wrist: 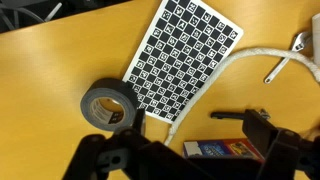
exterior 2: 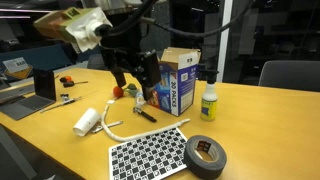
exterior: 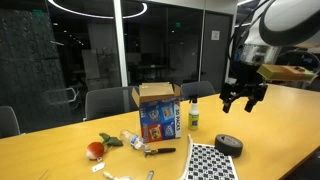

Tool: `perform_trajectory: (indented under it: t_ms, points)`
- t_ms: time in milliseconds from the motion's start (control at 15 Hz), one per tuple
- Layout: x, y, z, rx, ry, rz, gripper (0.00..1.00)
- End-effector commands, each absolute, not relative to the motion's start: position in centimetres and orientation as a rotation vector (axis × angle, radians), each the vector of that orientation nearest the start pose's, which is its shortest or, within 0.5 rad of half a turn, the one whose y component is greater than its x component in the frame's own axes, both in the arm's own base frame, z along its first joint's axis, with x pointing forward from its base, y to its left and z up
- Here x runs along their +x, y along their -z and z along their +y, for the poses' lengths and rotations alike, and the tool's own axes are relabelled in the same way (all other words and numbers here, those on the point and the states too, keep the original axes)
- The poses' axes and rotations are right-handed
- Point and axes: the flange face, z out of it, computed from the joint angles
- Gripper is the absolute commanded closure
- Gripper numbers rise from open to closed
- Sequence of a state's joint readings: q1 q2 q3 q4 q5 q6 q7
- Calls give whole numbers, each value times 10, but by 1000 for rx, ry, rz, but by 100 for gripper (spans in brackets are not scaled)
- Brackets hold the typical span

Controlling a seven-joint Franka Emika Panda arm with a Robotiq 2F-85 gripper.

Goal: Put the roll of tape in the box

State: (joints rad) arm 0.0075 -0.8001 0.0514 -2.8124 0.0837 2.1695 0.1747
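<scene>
in an exterior view, gripper [exterior: 243, 98] high over the table [exterior: 50, 150], jaws wide apart, empty, roll of tape [exterior: 228, 145] lying flat below it, beside checkered sheet [exterior: 210, 163], box [exterior: 158, 110] upright, well apart, in an exterior view, roll [exterior 2: 205, 155] at the sheet's corner, wrist view, roll [wrist: 110, 105] touching the sheet's edge

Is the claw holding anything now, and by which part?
Nothing. The claw hangs open in the air; the roll of tape lies on the table, apart from it.
</scene>
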Motion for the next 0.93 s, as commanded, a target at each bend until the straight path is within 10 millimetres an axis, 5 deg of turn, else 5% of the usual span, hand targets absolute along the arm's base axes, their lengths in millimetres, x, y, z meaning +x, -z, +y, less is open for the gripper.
perform_trajectory:
  t_ms: [0,533,867]
  points:
    - [316,-430,20,-3071,222,262,0]
    - [316,-425,20,-3073,203,263,0]
    - [336,-416,4,-3065,255,75,0]
